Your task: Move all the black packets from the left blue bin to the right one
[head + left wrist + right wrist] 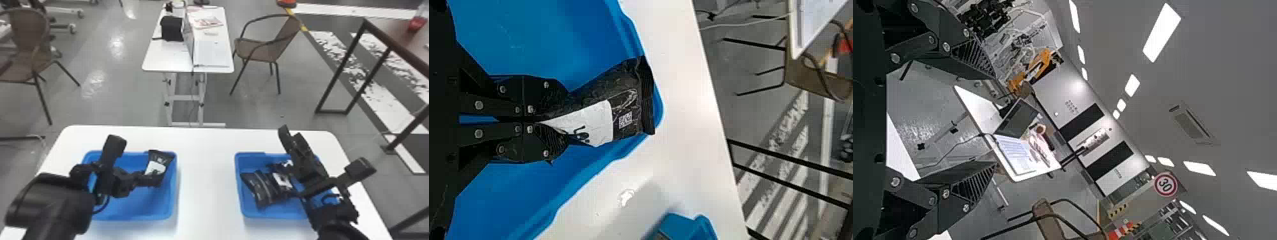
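Observation:
My left gripper (152,179) is over the right part of the left blue bin (145,204), shut on one end of a black packet (160,159) with a white label. In the left wrist view, the left gripper (548,121) pinches this black packet (629,107), whose far end lies over the bin's rim (656,102). Several black packets (260,186) lie together in the right blue bin (238,191). The right gripper (322,149) stands open above that bin's right side, partly covering it; in the right wrist view, the right gripper (994,121) has nothing between its fingers.
Both bins stand on a white table (206,178), with a strip of tabletop between them. Beyond it are another white table (166,59), a brown chair (265,51) and a dark metal frame (341,68) at the right.

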Tool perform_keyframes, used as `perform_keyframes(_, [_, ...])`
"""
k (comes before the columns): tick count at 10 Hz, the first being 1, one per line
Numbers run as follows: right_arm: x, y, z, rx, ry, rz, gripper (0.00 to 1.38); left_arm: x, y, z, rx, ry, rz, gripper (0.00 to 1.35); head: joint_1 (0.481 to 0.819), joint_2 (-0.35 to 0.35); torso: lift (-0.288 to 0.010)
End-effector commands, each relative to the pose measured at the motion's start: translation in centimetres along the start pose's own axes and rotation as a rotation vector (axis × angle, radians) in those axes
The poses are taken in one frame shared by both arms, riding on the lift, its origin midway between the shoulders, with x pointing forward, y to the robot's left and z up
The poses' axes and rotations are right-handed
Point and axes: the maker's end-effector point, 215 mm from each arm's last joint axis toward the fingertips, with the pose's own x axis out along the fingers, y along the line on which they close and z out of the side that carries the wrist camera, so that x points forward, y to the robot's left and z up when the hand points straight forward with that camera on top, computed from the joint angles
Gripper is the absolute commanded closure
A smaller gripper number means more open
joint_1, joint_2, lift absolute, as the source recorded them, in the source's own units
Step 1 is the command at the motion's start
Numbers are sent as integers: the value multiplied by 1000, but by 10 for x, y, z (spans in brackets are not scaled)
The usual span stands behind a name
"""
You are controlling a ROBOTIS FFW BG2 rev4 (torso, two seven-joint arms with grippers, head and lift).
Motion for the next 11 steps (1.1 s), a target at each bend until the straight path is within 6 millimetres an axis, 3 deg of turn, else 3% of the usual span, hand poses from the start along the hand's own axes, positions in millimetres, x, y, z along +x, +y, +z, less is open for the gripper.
perform_keyframes(1, [-1,6,-6,7,14,19,446,-26,-22,40,43,-165,-44,1205,695,-96,0])
perform_keyframes(3, [8,35,-15,-14,51,121,446,-41,-65,90,76,-356,-205,1205,695,-109,0])
perform_keyframes(4, [16,53,-22,-38,83,182,446,-41,-79,105,100,-387,-272,1205,695,-113,0])
perform_keyframes(6, [28,79,-30,-40,101,263,441,-27,-114,120,118,-404,-465,1205,695,-116,0])
perform_keyframes(8, [33,99,-33,-38,107,310,441,-14,-135,140,131,-401,-554,1205,695,-124,0])
perform_keyframes(11, [39,140,-49,-23,154,408,446,9,-169,143,129,-350,-674,1205,695,-140,0])
